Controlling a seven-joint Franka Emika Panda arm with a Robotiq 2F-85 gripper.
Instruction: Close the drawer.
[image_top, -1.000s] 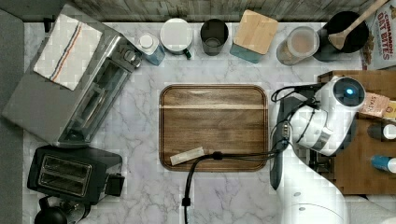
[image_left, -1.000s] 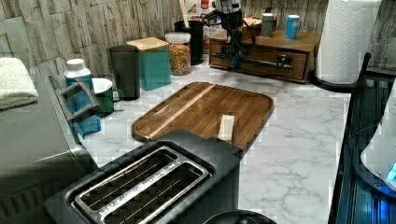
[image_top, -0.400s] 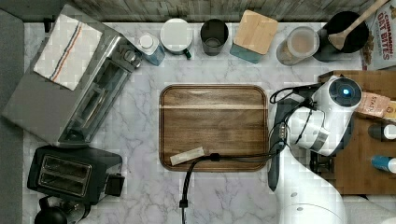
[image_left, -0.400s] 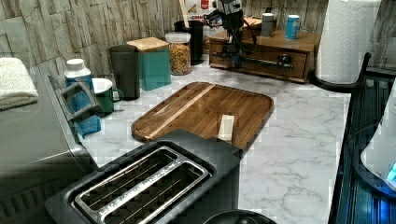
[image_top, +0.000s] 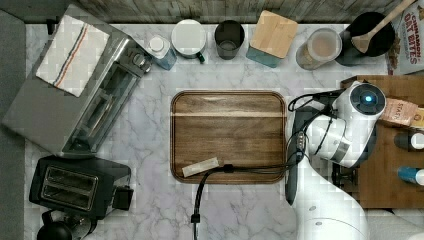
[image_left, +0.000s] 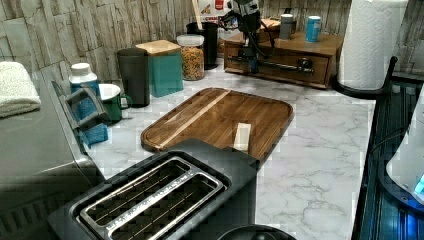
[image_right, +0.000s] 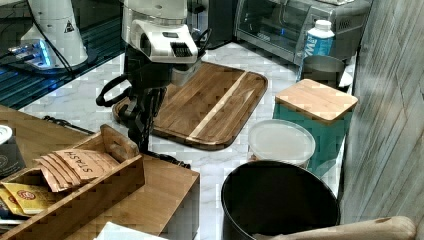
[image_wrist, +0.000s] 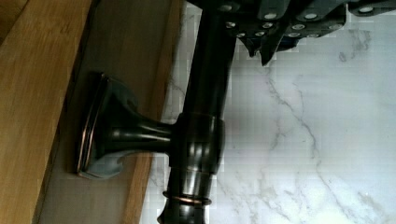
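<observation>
The drawer (image_left: 280, 57) is the front of a low wooden cabinet (image_top: 390, 185) at the top view's right; in the left view it looks flush with the cabinet. Its dark metal bar handle (image_left: 282, 65) runs along the front. My gripper (image_left: 250, 56) hangs straight down right at the handle's end on the left view's left. The wrist view has the handle bar (image_wrist: 201, 116) and its post close up against the drawer front (image_wrist: 116, 46), with my gripper (image_wrist: 266, 32) at the bar. From the right view my gripper (image_right: 140, 132) reaches down beside the cabinet corner.
A dark rounded wooden tray (image_top: 227, 135) lies mid-counter with a pale stick (image_top: 200, 166) on it. Canisters line the back wall. A box of tea bags (image_right: 75, 167) sits on the cabinet. A paper towel roll (image_left: 372, 45) stands beside it.
The wrist has hardly moved. The drawer front looks the same in the left view.
</observation>
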